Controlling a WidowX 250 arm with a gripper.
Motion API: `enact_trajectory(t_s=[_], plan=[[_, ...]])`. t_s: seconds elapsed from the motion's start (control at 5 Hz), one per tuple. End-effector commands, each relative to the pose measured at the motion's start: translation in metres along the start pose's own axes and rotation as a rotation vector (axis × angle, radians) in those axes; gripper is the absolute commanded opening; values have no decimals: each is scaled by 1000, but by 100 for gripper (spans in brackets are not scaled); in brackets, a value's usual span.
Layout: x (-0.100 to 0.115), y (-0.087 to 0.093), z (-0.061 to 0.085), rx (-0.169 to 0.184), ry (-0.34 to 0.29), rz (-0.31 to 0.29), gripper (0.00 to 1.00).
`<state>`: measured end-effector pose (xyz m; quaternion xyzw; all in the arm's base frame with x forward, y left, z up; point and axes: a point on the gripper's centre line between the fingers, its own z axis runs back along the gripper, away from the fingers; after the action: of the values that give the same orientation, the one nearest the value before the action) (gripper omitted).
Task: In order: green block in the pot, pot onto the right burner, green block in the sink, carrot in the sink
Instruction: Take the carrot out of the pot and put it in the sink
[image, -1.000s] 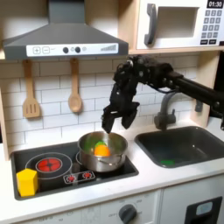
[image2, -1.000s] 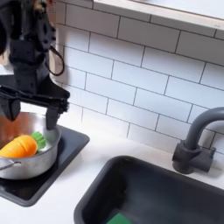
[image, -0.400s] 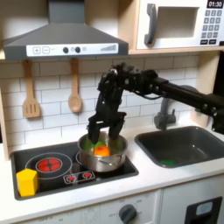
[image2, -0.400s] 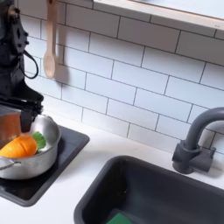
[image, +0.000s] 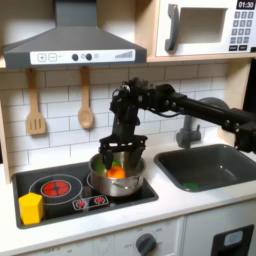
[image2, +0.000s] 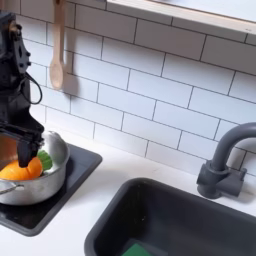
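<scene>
A: In the first exterior view the gripper (image: 121, 152) hangs with fingers spread wide over the pot (image: 116, 181) at centre frame, empty. The carrot (image: 117, 172) lies inside. The green block (image: 189, 184) is a green smudge in the sink (image: 212, 166), lower right

B: I'd drop straight down and close on the carrot without nudging the rim

A: The second exterior view, lower left, adds a green leafy bit beside the carrot (image2: 19, 170)

wall: white tile (image: 60, 125) | hood (image: 70, 45) | microwave (image: 205, 25) | hanging spoons (image: 85, 100)
</scene>
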<state>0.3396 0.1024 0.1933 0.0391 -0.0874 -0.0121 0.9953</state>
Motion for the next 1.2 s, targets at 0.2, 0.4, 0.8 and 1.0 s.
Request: enact_trajectory(t_s=[0.2,0.4,0.8,1.0], plan=[[9,-16,-27,-28,14,-78,100],[13,-16,-28,-28,8,-69,100],[9,-14,-41,-25,38,-57,100],[7,-11,-39,-22,34,-51,100]])
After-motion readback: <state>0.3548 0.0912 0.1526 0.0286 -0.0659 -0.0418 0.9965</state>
